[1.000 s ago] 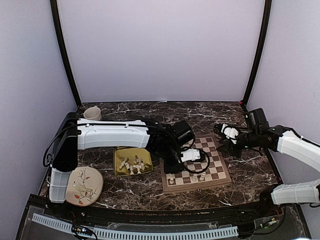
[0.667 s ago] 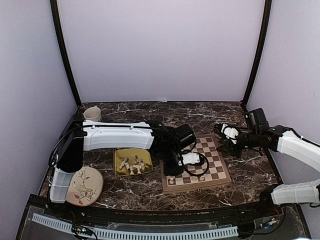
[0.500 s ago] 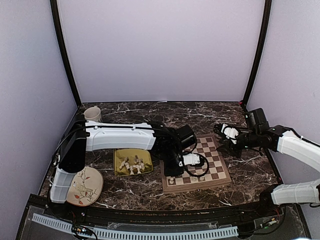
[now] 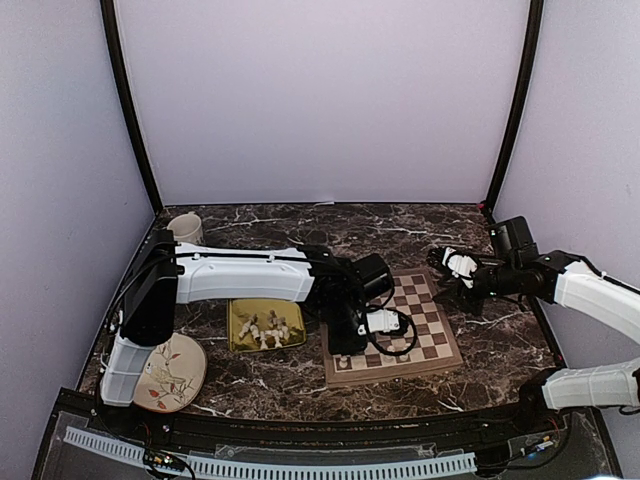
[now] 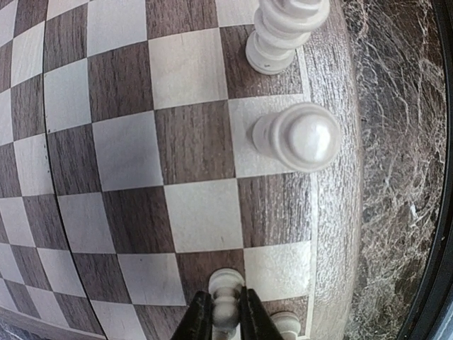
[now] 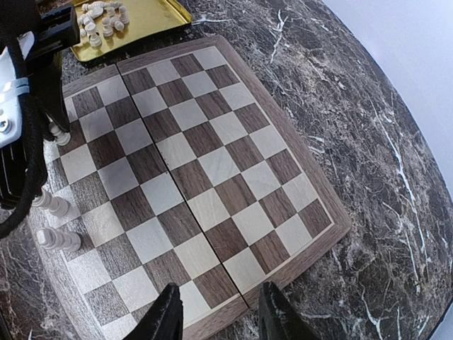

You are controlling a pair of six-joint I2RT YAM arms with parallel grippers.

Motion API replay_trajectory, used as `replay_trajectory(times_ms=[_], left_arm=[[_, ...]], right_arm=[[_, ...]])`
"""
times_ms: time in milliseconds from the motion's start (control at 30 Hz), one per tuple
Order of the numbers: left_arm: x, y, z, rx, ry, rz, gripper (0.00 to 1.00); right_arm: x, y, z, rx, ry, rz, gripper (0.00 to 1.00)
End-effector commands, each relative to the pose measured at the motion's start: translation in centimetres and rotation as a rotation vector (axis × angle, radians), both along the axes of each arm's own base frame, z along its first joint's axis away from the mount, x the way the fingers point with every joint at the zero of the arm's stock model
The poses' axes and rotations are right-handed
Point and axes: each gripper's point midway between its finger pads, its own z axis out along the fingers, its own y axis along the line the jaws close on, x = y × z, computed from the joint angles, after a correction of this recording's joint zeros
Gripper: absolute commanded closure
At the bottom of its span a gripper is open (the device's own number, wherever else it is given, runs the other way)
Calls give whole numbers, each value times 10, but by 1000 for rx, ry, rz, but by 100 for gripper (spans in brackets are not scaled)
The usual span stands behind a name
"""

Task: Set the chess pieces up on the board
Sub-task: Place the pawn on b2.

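one piece (image 5: 226, 283) is pinched in the left claw (image 5: 226, 301), over the board (image 5: 127, 156); another sits just right of it, two stand ahead. the right claw (image 6: 221, 315) hangs spread above the board.

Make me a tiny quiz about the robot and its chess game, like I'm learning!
1. True or false: the right pincer is shut.
2. Where do the spare pieces lie? A gold tray; B plate; C mug.
3. What does the left pincer grip?
Key: 1 false, it is open. 2 A. 3 a chess piece.
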Motion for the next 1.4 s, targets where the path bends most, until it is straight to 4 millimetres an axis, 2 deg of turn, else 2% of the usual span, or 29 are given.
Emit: replay_trajectory(times_ms=[0,567,800,900,1000,1133,1233,1367], left_arm=[[0,-1,6,5,-6,-1,83],[5,-3,2,4,-35,2,83],[4,-10,12,-26,-22,10,79],[6,-12,30,-45,-27,22,79],[13,-14,59,-100,-73,43,76],[11,-11,96,-170,-88,56,75],[13,1,115,-203,-102,84,75],[25,30,134,-260,-139,167,75]], right_arm=[[0,0,-3,2,3,4,63],[0,0,-6,-2,13,6,63],[0,0,-6,-2,16,7,63],[0,0,-6,-4,16,5,63],[-1,1,-5,0,17,9,63],[0,1,-6,0,20,7,63],[0,1,-7,-2,23,8,63],[0,1,-7,0,25,7,63]])
